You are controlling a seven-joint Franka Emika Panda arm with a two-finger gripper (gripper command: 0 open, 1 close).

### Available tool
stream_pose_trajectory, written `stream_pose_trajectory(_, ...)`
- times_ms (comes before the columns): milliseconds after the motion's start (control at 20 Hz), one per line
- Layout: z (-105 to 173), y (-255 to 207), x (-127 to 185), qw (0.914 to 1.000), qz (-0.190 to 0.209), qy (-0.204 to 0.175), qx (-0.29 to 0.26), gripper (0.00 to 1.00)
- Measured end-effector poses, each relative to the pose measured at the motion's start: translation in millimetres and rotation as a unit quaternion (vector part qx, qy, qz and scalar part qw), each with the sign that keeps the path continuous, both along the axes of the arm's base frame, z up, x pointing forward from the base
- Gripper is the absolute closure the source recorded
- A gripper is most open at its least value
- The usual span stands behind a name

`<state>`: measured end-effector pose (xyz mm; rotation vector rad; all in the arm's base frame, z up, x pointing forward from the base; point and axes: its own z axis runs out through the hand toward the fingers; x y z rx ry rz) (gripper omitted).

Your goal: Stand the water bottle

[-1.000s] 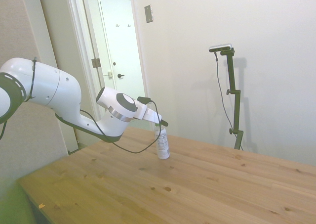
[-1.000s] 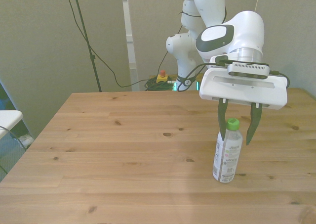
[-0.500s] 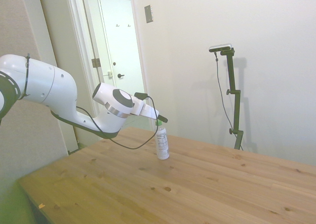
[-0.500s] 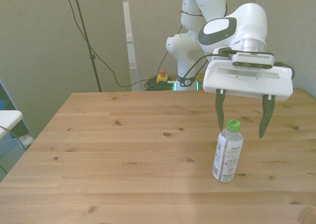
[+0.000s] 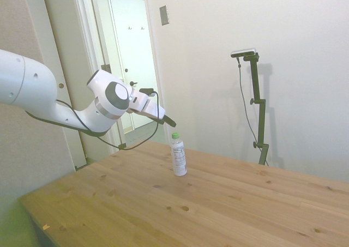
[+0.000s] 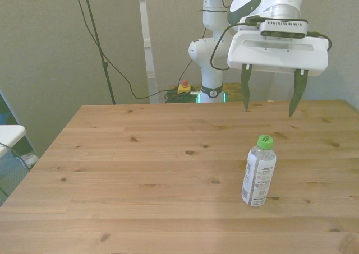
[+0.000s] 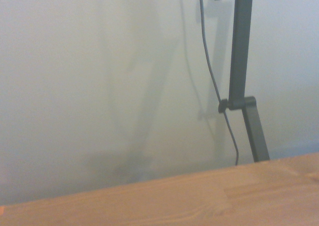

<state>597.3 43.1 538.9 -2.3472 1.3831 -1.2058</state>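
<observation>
The water bottle (image 6: 258,172) stands upright on the wooden table (image 6: 140,175), toward the front view's right; it is clear plastic with a green cap and a white printed label. In the side view the water bottle (image 5: 178,155) stands alone near the table's far side. My gripper (image 6: 270,105) hangs open well above and behind the bottle, with nothing between its dark fingers (image 6: 245,89). In the side view the gripper (image 5: 170,121) is up and to the left of the cap, clear of it. The wrist view shows only a strip of table (image 7: 199,196), the wall and a dark stand with a cable, no bottle.
The table's edges show on the front view's left and far side. A white surface (image 6: 8,135) juts in at the front view's left edge. A door and doorframe (image 5: 128,50) stand behind the arm in the side view.
The gripper has opened wider and risen up and back away from the bottle. The bottle has stayed upright in the same spot.
</observation>
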Motion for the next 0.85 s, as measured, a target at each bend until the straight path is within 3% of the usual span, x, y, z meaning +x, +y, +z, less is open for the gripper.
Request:
stream_pose_trajectory(200, 1.3, 2.5, -28.0, 0.9988, 0.007, 0.049, 0.003, 0.0)
stream_pose_trajectory(400, -17.2, 11.3, -55.4, 0.9937, 0.025, 0.109, 0.004, 0.0)
stream_pose_trajectory(850, -58.9, 25.1, -79.5, 0.9726, 0.058, 0.225, 0.008, 0.0)
